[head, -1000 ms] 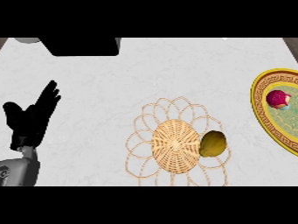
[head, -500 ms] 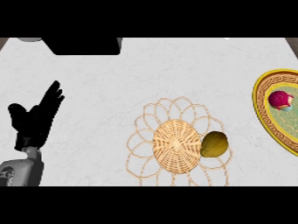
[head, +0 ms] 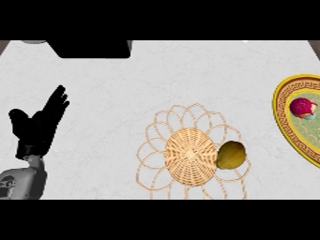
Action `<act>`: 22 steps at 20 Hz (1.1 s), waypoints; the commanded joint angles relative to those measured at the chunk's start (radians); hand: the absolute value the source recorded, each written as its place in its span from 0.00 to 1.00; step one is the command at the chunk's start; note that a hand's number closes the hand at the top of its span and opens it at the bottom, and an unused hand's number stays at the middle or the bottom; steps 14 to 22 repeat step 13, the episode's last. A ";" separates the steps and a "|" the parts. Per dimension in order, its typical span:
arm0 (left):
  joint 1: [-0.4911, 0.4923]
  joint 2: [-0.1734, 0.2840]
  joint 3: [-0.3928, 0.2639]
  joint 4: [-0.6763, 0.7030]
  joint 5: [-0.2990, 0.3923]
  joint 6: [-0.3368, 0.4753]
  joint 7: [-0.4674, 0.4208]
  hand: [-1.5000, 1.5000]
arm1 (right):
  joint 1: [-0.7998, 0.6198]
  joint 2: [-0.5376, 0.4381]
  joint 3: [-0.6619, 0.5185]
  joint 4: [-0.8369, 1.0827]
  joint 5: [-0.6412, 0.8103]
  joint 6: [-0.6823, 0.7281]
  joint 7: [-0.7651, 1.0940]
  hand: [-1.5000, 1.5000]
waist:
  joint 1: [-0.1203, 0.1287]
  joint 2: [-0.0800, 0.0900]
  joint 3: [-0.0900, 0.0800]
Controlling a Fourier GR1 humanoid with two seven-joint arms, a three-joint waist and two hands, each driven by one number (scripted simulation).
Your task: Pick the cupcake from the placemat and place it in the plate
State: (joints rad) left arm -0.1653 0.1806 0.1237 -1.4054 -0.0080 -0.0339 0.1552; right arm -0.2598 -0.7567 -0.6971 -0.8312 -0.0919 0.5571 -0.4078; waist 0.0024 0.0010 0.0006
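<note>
Head view: the cupcake, pink-topped, already sits in the plate at the right edge of the view, so the task looks done or nearly so. The left hand rests near the left edge with fingers straight and up, holding nothing. The right hand does not show, so its state cannot be told.

What could go wrong, as a judgement: the plate runs out of view at the right, and an arm coming in from that side could nudge it or tip the cupcake. A yellow-brown object lies on the woven placemat, at its right side near the plate; it could be mistaken for the target.

Open counter lies between the left hand and the placemat, and above the placemat up to the dark block at the top
</note>
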 commanded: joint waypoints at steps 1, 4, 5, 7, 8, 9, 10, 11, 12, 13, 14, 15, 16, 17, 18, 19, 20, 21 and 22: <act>0.057 -0.016 -0.023 -0.037 -0.015 -0.005 -0.008 0.50 | -0.038 -0.044 0.016 0.146 0.033 -0.023 -0.097 0.00 | 0.005 0.000 0.000; -0.001 0.014 0.010 -0.026 0.003 -0.014 0.025 0.50 | -0.036 -0.103 0.028 0.237 0.066 -0.009 -0.168 0.00 | 0.005 0.001 0.000; 0.023 -0.012 -0.009 -0.042 -0.003 -0.004 0.013 0.50 | 0.009 -0.115 0.021 0.252 0.065 0.028 -0.206 0.00 | 0.003 0.001 0.001; -0.013 0.003 -0.003 -0.030 -0.004 -0.010 0.054 0.50 | -0.067 -0.127 0.055 0.274 0.074 -0.003 -0.178 0.00 | 0.005 0.001 0.000; 0.030 -0.005 -0.002 -0.083 0.001 0.000 0.057 0.50 | 0.006 -0.147 0.041 0.296 0.093 0.003 -0.245 0.00 | 0.006 0.001 0.001; 0.017 -0.001 0.002 -0.070 0.013 -0.016 0.063 0.50 | -0.074 -0.182 0.052 0.375 0.101 -0.007 -0.214 0.00 | 0.010 0.002 0.001; -0.020 -0.009 0.003 -0.018 0.017 -0.019 0.045 0.50 | -0.051 -0.098 0.094 0.314 0.123 -0.060 -0.246 0.00 | 0.005 0.002 0.001; -0.014 -0.026 -0.016 0.005 -0.023 0.006 -0.003 0.50 | -0.042 -0.168 0.067 0.388 0.114 -0.014 -0.277 0.00 | 0.005 0.002 0.001; -0.046 -0.001 0.010 0.047 -0.013 -0.006 -0.014 0.50 | -0.095 -0.198 0.075 0.429 0.115 0.005 -0.250 0.00 | 0.007 0.004 0.001; -0.007 0.017 0.028 -0.010 0.021 -0.036 0.005 0.50 | -0.041 -0.177 0.084 0.409 0.123 -0.006 -0.292 0.00 | 0.006 0.002 0.001; -0.007 0.017 0.028 -0.010 0.021 -0.036 0.005 0.50 | -0.041 -0.177 0.084 0.409 0.123 -0.006 -0.292 0.00 | 0.006 0.002 0.001; -0.007 0.017 0.028 -0.010 0.021 -0.036 0.005 0.50 | -0.041 -0.177 0.084 0.409 0.123 -0.006 -0.292 0.00 | 0.006 0.002 0.001; -0.007 0.017 0.028 -0.010 0.021 -0.036 0.005 0.50 | -0.041 -0.177 0.084 0.409 0.123 -0.006 -0.292 0.00 | 0.006 0.002 0.001; -0.007 0.017 0.028 -0.010 0.021 -0.036 0.005 0.50 | -0.041 -0.177 0.084 0.409 0.123 -0.006 -0.292 0.00 | 0.006 0.002 0.001; -0.007 0.017 0.028 -0.010 0.021 -0.036 0.005 0.50 | -0.041 -0.177 0.084 0.409 0.123 -0.006 -0.292 0.00 | 0.006 0.002 0.001; -0.007 0.017 0.028 -0.010 0.021 -0.036 0.005 0.50 | -0.041 -0.177 0.084 0.409 0.123 -0.006 -0.292 0.00 | 0.006 0.002 0.001; -0.007 0.017 0.028 -0.010 0.021 -0.036 0.005 0.50 | -0.041 -0.177 0.084 0.409 0.123 -0.006 -0.292 0.00 | 0.006 0.002 0.001; -0.007 0.017 0.028 -0.010 0.021 -0.036 0.005 0.50 | -0.041 -0.177 0.084 0.409 0.123 -0.006 -0.292 0.00 | 0.006 0.002 0.001; -0.007 0.017 0.028 -0.010 0.021 -0.036 0.005 0.50 | -0.041 -0.177 0.084 0.409 0.123 -0.006 -0.292 0.00 | 0.006 0.002 0.001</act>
